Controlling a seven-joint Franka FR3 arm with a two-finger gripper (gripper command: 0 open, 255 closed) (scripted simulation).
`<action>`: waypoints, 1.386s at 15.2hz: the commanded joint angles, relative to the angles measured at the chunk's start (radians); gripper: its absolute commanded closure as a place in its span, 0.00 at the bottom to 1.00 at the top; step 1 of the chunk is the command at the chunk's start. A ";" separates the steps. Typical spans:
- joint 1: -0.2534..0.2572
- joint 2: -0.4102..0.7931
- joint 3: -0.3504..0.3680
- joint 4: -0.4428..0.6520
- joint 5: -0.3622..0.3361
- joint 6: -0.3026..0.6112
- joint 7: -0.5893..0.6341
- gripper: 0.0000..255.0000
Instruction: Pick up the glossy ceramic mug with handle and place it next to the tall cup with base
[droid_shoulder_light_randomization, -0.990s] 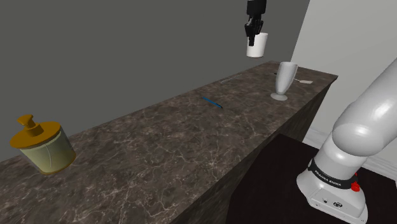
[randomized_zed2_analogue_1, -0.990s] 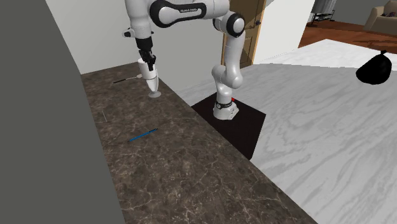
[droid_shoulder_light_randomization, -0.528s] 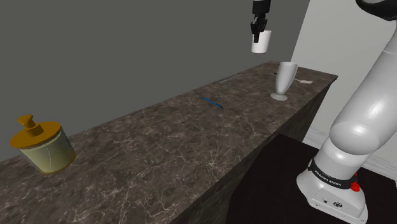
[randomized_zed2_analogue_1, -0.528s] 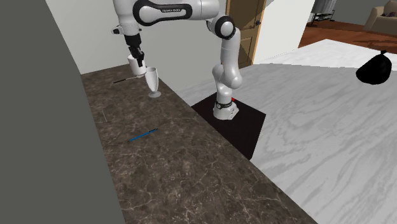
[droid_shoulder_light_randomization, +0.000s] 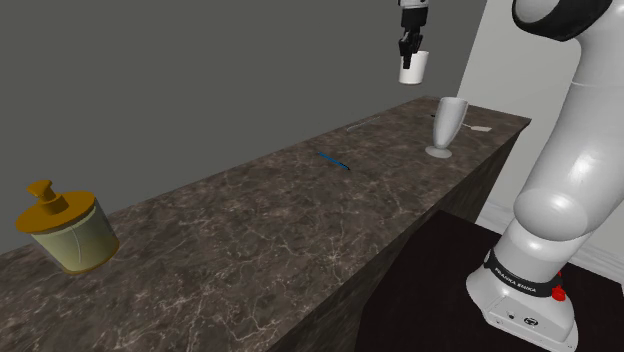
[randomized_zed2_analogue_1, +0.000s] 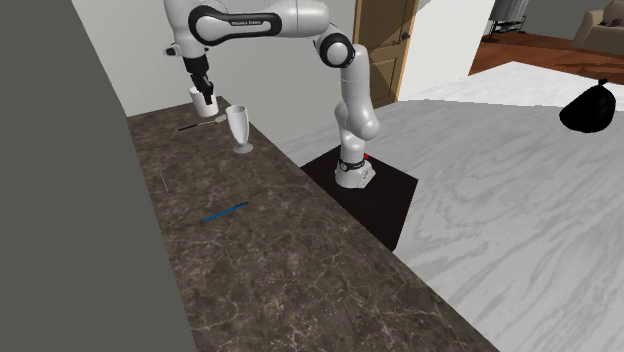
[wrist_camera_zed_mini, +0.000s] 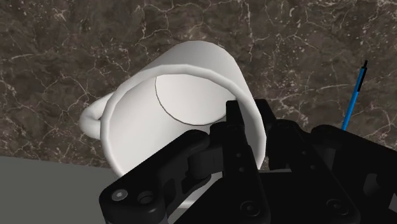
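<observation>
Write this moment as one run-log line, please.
phase: mug lifted | fingers: shut on white mug rim | mug: in air above counter | tall cup: upright on counter | placed: not yet

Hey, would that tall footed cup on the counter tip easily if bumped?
Probably: the tall cup widens above a small foot, so looks top-heavy. Its smooth foot might slide on the counter. The held mug hangs nearby.

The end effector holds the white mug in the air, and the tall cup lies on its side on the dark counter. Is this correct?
Not quite. The tall cup stands upright on its base on the dark counter, as the shoulder view shows. The end effector does hold the white mug in the air.
</observation>
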 joint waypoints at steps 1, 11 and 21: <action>-0.001 -0.003 -0.001 -0.028 -0.001 0.027 -0.002 1.00; 0.005 -0.029 0.002 -0.196 -0.009 0.170 0.011 1.00; 0.006 -0.028 0.003 -0.330 -0.010 0.304 0.017 1.00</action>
